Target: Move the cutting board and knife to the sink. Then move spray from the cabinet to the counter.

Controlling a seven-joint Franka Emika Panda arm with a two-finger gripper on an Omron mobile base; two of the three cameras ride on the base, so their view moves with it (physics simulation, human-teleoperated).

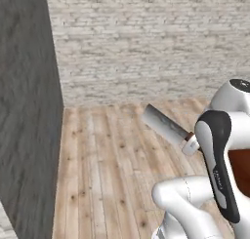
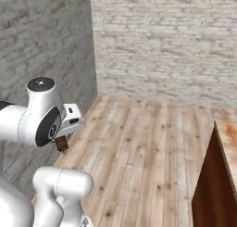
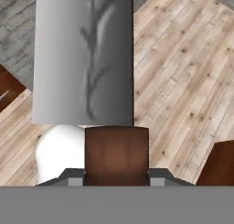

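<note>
The knife (image 3: 91, 81) runs straight away from the gripper (image 3: 116, 175), its brown handle clamped between the two fingertips (image 3: 68, 176) and its wide grey blade stretching to the top edge over the wooden plank floor (image 3: 183, 67).

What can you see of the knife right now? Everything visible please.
The knife is a cleaver type: a wide, flat grey rectangular blade with a dull metallic sheen and a short dark brown, wood-looking handle. The end effector is shut on the handle, holding the knife in the air above the plank floor. In the left base view the blade points up and to the left, away from the arm. Nothing else touches it.
</note>
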